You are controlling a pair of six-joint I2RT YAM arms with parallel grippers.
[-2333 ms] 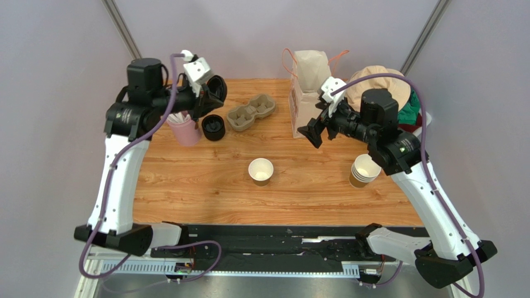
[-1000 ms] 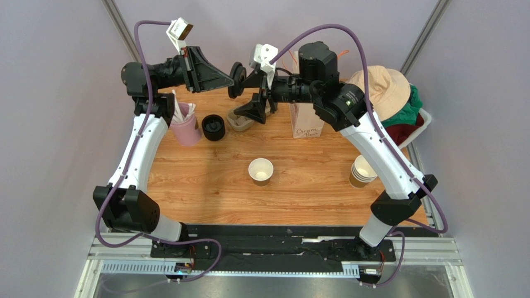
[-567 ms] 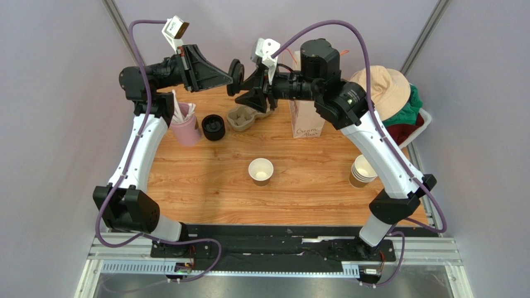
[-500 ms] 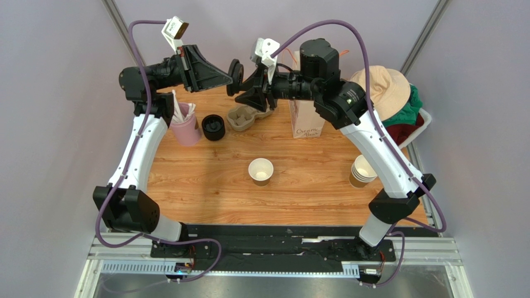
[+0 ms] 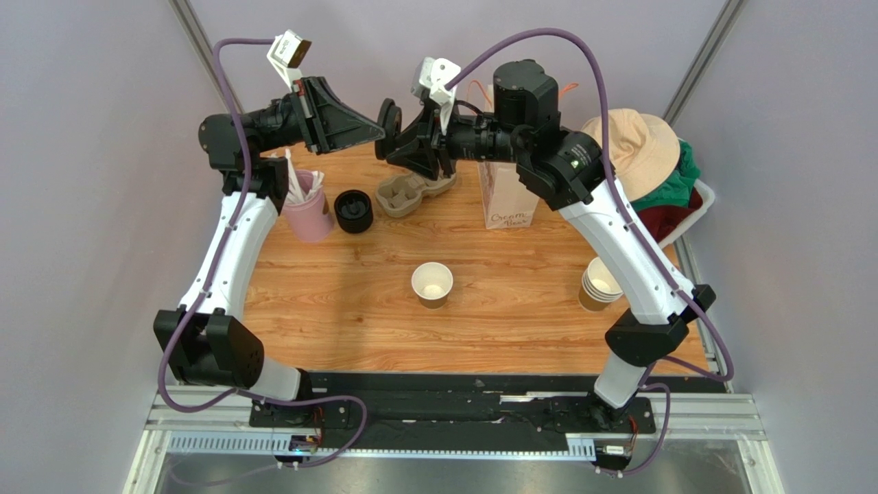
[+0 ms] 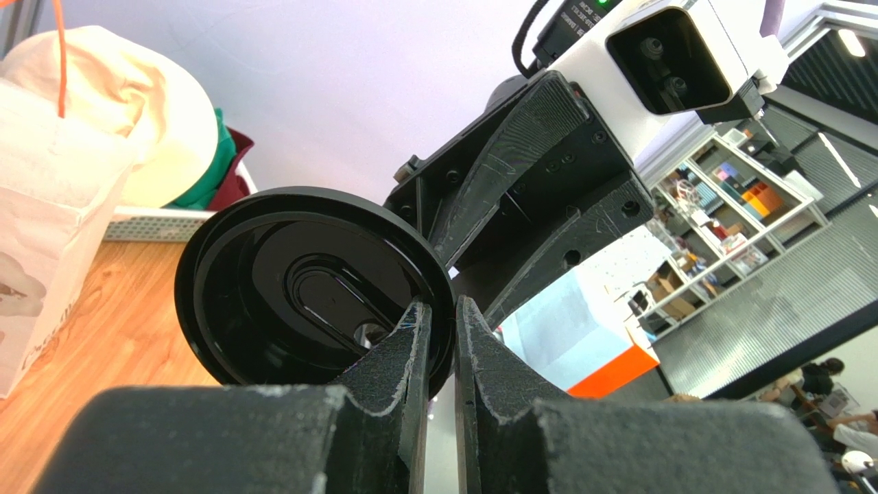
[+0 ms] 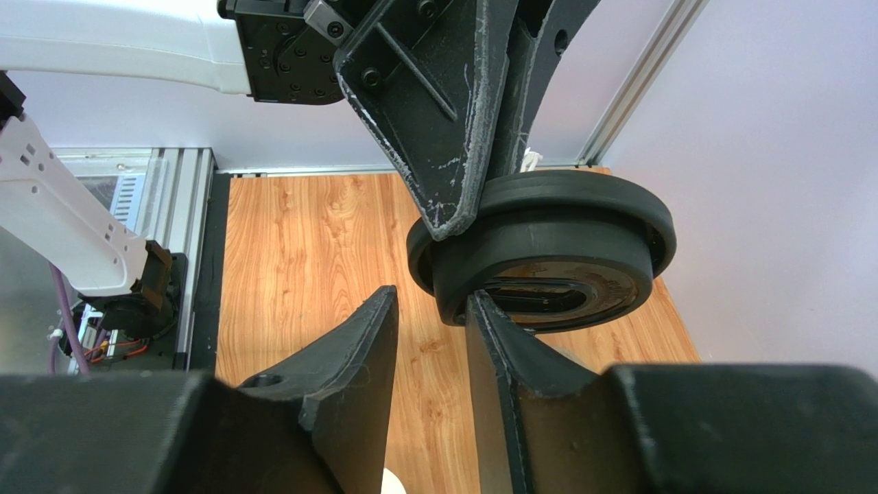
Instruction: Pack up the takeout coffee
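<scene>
The left gripper (image 6: pixel 440 309) is closed on the rim of the black lid (image 6: pixel 309 298) and holds it on edge in the air. The right gripper (image 7: pixel 433 298) faces it from the other side. Its jaws are apart, and the lid's rim is just at its fingertips, not pinched by them. I judge this as a hand-over of the lid from one gripper to the other, not yet finished.

Well below both grippers, toward the arm bases, the cup (image 5: pixel 432 282) stands upright on the bench (image 5: pixel 515 309). It is open, its white inside shows, and nothing grips it. So the coffee is not yet closed. What is left, as far as I can judge, is to press the lid on the cup and then to pack it. The cup carrier (image 5: pixel 415 188) is right under the grippers with both pockets empty, and the paper bag (image 5: pixel 508 196) stands just beside the right gripper's wrist.

The bag carries a handwritten note. Its first word looks like "Cream", and the rest is too small to read. I see no brand on the lid or the cup.
</scene>
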